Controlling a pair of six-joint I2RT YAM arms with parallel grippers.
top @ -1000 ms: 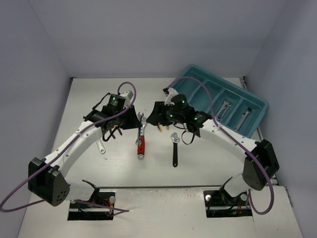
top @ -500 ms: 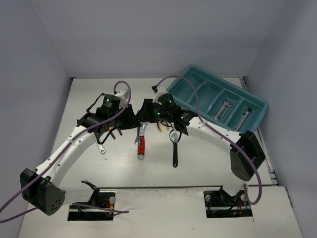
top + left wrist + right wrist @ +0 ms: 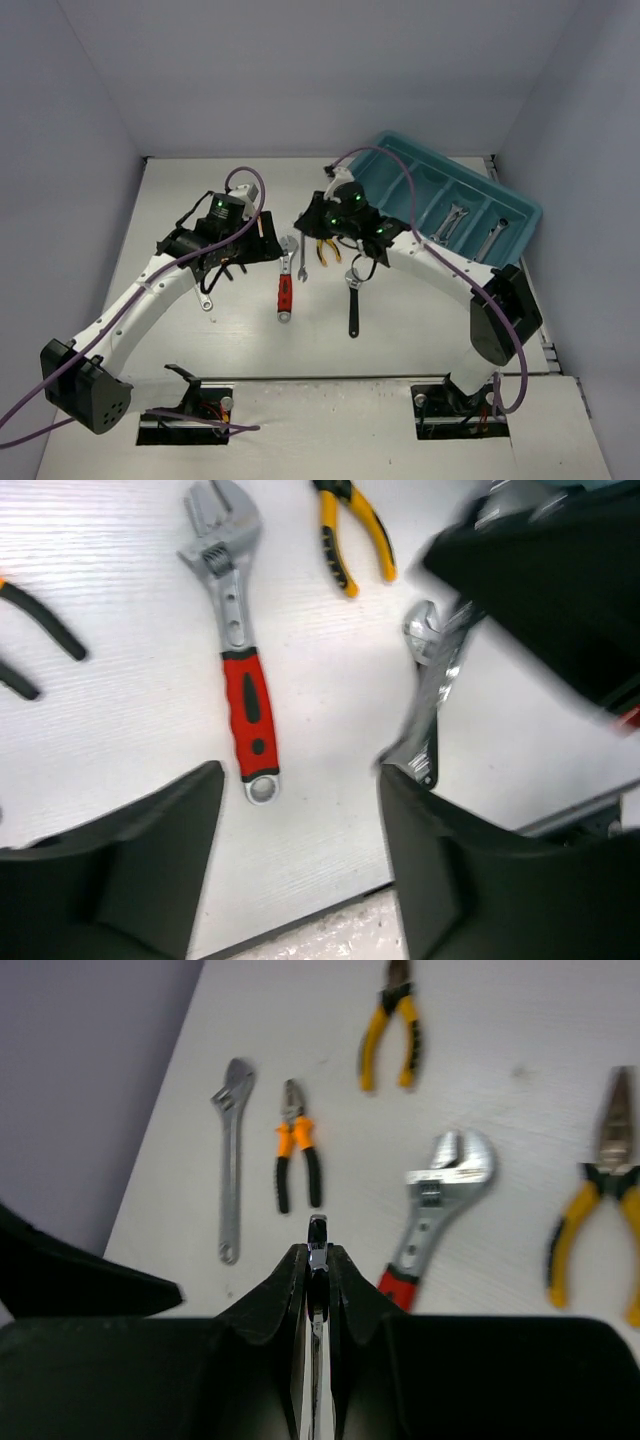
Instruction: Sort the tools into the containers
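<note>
White worktop, bare grey walls. The right tool is pinched narrow on a slim silver wrench, apparently near one end. Lift it clear before swinging toward the teal tray off that tool's right side. Avoid the left tool, half-spread and empty above the red-handled wrench.

White table, pale and finely ribbed. Bears a teal tray at upper right, set askew. At centre, lying flat: red-handled adjustable wrench, head toward top of frame; black-handled adjustable wrench just right, roughly parallel. Yellow-handled pliers above, between them. Silver adjustable wrench at centre left, partly hidden.
</note>
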